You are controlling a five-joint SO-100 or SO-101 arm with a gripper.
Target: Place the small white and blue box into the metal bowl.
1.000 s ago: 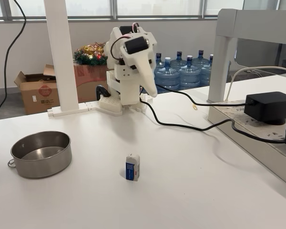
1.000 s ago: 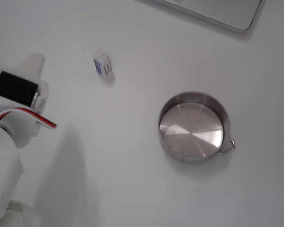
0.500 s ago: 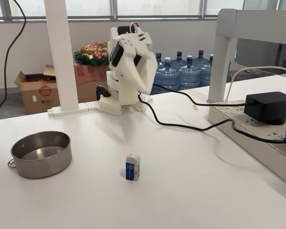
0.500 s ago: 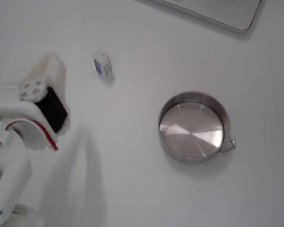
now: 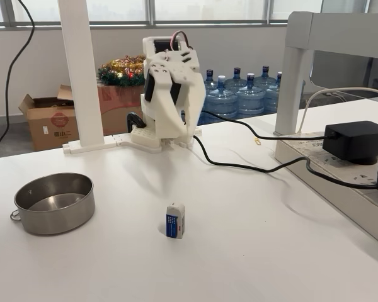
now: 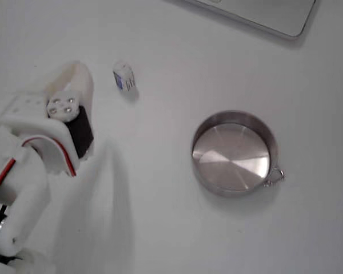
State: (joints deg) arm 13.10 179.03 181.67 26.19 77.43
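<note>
The small white and blue box (image 5: 175,221) stands upright on the white table (image 5: 252,251), its blue face toward the camera; from above, the box (image 6: 124,76) lies at upper left. Well apart from it sits the metal bowl (image 5: 53,202), round, steel and with nothing inside; in the top-down fixed view the bowl (image 6: 234,153) shows its small ring loop at lower right. The white arm is folded at the back of the table. Its gripper (image 5: 188,130) points more sideways than down, looks shut and holds nothing. Seen from above, the gripper (image 6: 80,71) is a short way left of the box.
A black cable (image 5: 239,165) runs across the table from the arm's base to a black power adapter (image 5: 356,141) on the right. White frame posts (image 5: 82,75) stand behind. A grey flat device edge (image 6: 263,14) lies at the top of the top-down view.
The arm is still folded, but has turned the gripper and brought it slightly nearer the box in the top-down view. Box and bowl have not moved.
</note>
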